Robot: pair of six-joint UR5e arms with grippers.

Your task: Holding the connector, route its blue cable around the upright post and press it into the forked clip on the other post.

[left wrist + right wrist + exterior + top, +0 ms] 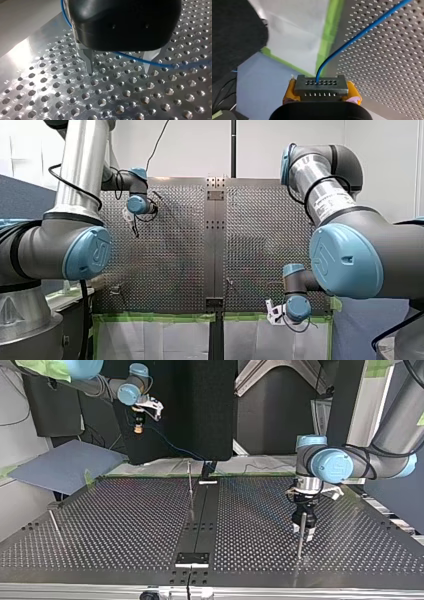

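A grey connector (pixel 321 86) with rows of small holes sits between the yellow pads of my right gripper (pixel 321 96), which is shut on it. That gripper (pixel 138 427) hangs off the plate's far edge at the top view's left. The blue cable (pixel 362 31) leaves the connector and runs out over the perforated plate. My left gripper (pixel 117 71) is open just above the plate, and the cable (pixel 160 64) passes between its metal fingers without being pinched. In the top view it (pixel 303 530) stands at a thin upright post (pixel 300 542). I cannot make out a forked clip.
A second thin post (pixel 190 477) stands near the plate's far middle, and a leaning one (pixel 54 525) at the top view's left. A blue-grey sheet (pixel 65 465) lies off the plate under my right arm. Green tape (pixel 160 317) lines the plate's edge.
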